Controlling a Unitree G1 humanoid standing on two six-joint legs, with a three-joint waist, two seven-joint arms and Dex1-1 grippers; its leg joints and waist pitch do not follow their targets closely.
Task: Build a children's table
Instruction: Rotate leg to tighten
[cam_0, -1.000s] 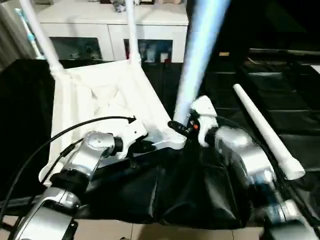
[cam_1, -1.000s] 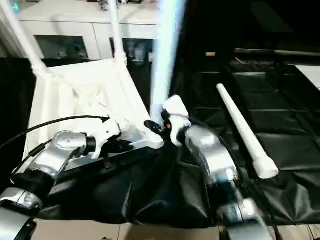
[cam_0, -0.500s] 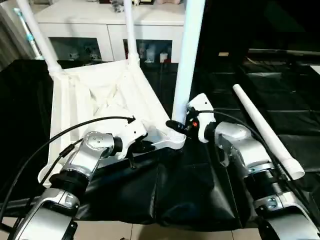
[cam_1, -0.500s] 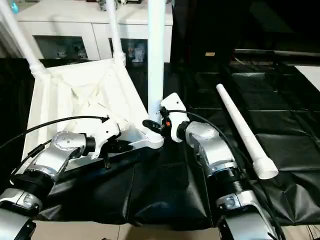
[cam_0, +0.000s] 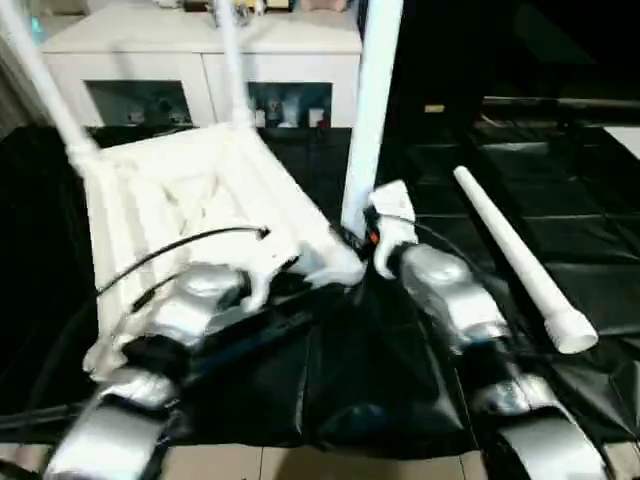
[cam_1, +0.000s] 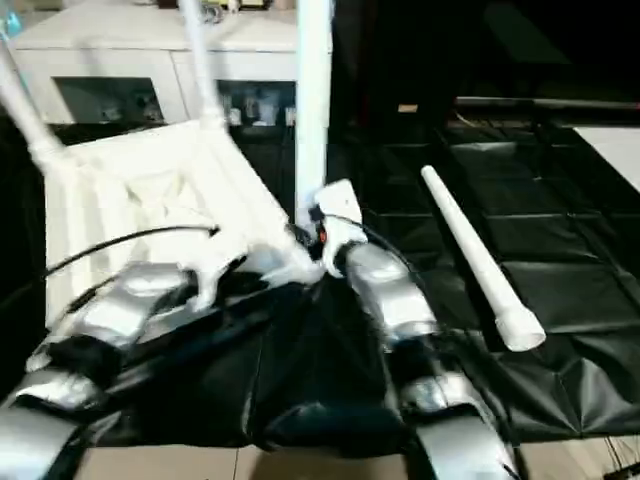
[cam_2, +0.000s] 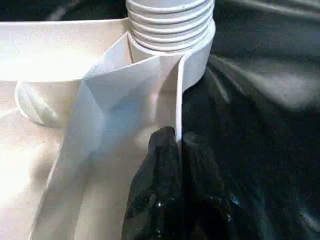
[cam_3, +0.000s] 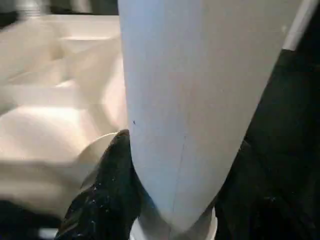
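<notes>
Swung from its slant to upright in the near corner socket of the tabletop (cam_0: 190, 190), the third leg (cam_0: 370, 110) is grasped by my right claw (cam_3: 170, 200), my left claw (cam_2: 172, 190) pinches the rim, and one leg (cam_0: 515, 262) lies beside it on the surface (cam_0: 600, 200).

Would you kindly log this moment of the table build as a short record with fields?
top: upside down on the black cover
legs fitted: two at the far corners
third leg: upright at the near corner socket
fourth leg: lying loose on the cover
left gripper: shut on the top's rim
right gripper: around the third leg
</notes>
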